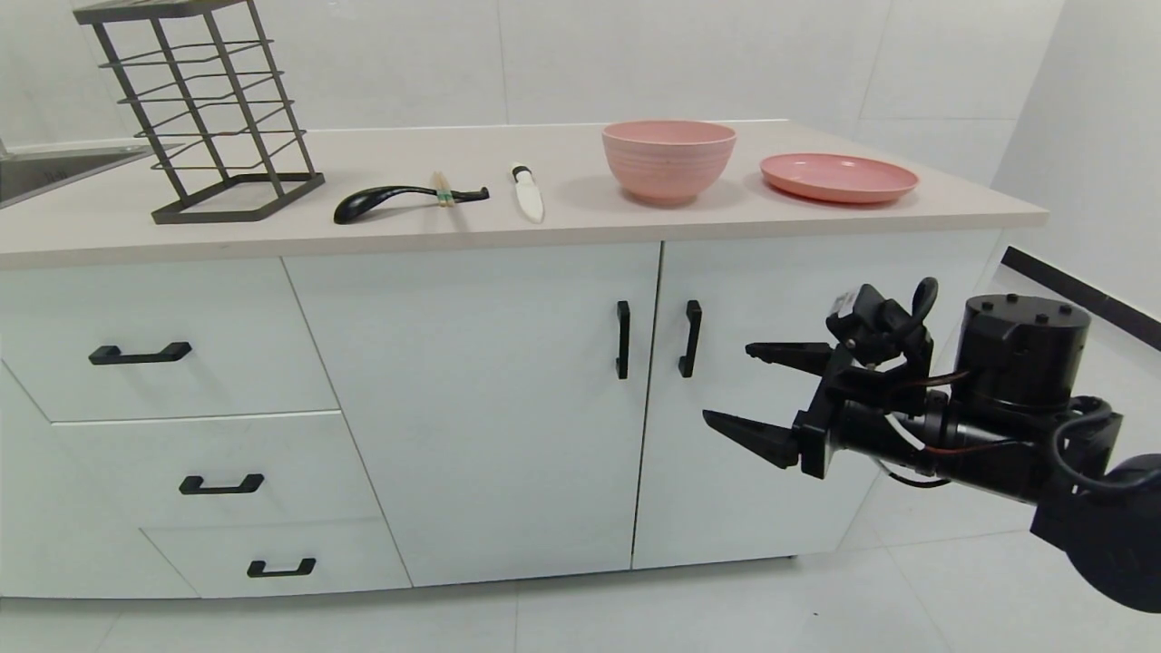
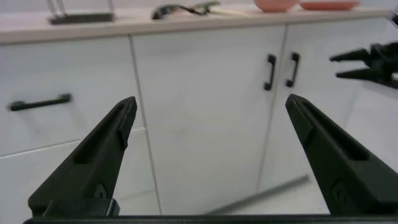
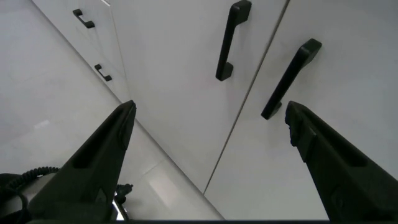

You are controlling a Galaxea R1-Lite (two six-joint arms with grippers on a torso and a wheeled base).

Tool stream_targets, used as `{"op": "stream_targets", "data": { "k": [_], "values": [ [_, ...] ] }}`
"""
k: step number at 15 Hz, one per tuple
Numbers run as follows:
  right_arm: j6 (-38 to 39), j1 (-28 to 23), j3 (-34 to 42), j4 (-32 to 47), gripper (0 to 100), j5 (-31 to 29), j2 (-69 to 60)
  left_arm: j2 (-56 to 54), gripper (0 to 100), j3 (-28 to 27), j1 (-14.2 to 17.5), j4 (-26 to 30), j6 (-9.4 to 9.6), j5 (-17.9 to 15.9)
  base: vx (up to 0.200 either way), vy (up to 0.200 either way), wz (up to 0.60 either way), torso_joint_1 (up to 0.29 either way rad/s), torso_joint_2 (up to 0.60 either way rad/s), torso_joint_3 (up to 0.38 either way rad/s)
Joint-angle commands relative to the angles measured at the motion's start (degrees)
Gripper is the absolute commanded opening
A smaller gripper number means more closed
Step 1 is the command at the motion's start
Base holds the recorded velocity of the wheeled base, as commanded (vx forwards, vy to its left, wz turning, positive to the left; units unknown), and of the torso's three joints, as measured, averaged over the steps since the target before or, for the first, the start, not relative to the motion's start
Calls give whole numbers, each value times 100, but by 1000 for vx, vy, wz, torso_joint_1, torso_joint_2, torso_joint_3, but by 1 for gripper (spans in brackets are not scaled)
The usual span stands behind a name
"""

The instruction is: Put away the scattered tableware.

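Note:
On the countertop [image 1: 580,227] lie a black ladle [image 1: 372,199], a pair of chopsticks [image 1: 443,189], a white knife [image 1: 527,192], a pink bowl [image 1: 668,159] and a pink plate [image 1: 838,176]. A black wire rack [image 1: 204,109] stands at the counter's left. My right gripper [image 1: 735,385] hangs open and empty in front of the right cabinet door, near the door handles [image 1: 689,338]. My left gripper [image 2: 208,124] is open and empty, facing the cabinet front; the ladle [image 2: 177,9] and bowl [image 2: 273,5] show along the counter beyond it.
Three drawers with black handles [image 1: 139,353] stack at the left below the counter. Two cabinet doors [image 1: 490,399] meet in the middle. A sink [image 1: 54,168] sits at the far left. Tiled floor [image 1: 726,608] lies below.

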Motion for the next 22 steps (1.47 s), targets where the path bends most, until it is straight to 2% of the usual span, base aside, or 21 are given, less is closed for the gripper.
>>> {"op": "stream_targets", "data": {
  "k": [1, 2, 3, 5, 7, 8, 9, 10, 11, 12, 13, 14, 15, 17, 18, 19, 20, 21, 22],
  "values": [
    [-6, 1, 4, -20, 100, 21, 58, 1378, 100, -141, -664, 63, 32, -237, 0, 0, 0, 0, 0, 0],
    [-6, 1, -67, -28, 100, 21, 199, 2081, 100, -229, -998, -78, 41, -377, 0, 0, 0, 0, 0, 0],
    [3, 1, -102, -28, 100, 21, 269, 2397, 100, -255, -1094, -210, 111, -377, 0, 0, 0, 0, 0, 0],
    [-6, -17, -260, -37, 100, 3, 489, 3461, 100, -317, -1323, -816, 419, -395, 0, 0, 0, 0, 0, 0],
    [-6, -61, -313, -37, 100, 3, 568, 4164, 100, -335, -1499, -1352, 498, -571, 0, 0, 0, 0, 0, 0],
    [-14, -70, -365, -99, 100, -6, 647, 4718, 100, -335, -1657, -1950, 506, -826, 0, 0, 0, 0, 0, 0],
    [-14, -105, -427, -283, 100, -6, 788, 5192, 100, -335, -1780, -2504, 594, -896, 0, 0, 0, 0, 0, 0],
    [-14, -140, -471, -371, 100, 12, 884, 5465, 100, -343, -1833, -2732, 726, -896, 0, 0, 0, 0, 0, 0],
    [-14, -140, -471, -371, 100, 12, 884, 5465, 100, -343, -1833, -2732, 726, -896, 0, 0, 0, 0, 0, 0],
    [-58, -202, -568, -459, 100, 29, 1060, 6054, 100, -537, -2123, -2829, 849, -949, 0, 0, 0, 0, 0, 0],
    [-111, -246, -638, -494, 100, 117, 1113, 6379, 100, -704, -2413, -2864, 788, -984, 0, 0, 0, 0, 0, 0],
    [-120, -290, -691, -494, 100, 179, 1148, 6546, 100, -818, -2562, -2926, 691, -993, 0, 0, 0, 0, 0, 0],
    [-137, -360, -770, -503, 100, 267, 1227, 7029, 100, -994, -2756, -3303, 454, -1010, 0, 0, 0, 0, 0, 0],
    [-173, -351, -805, -696, 100, 275, 1377, 7732, 100, -1055, -2905, -4130, 454, -984, 0, 0, 0, 0, 0, 0],
    [-173, -351, -805, -723, 100, 275, 1403, 7803, 100, -1064, -2923, -4226, 445, -984, 0, 0, 0, 0, 0, 0],
    [-173, -351, -840, -767, 100, 267, 1517, 8286, 100, -1099, -3002, -4727, 471, -993, 0, 0, 0, 0, 0, 0],
    [-173, -351, -910, -767, 100, 275, 1579, 8602, 100, -1205, -3107, -5009, 515, -1001, 0, 0, 0, 0, 0, 0],
    [-190, -351, -1033, -775, 100, 416, 1684, 9165, 100, -1495, -3397, -5448, 638, -1019, 0, 0, 0, 0, 0, 0],
    [-199, -360, -1130, -784, 100, 513, 1711, 9402, 100, -1662, -3529, -5668, 744, -1037, 0, 0, 0, 0, 0, 0]
  ]
}}
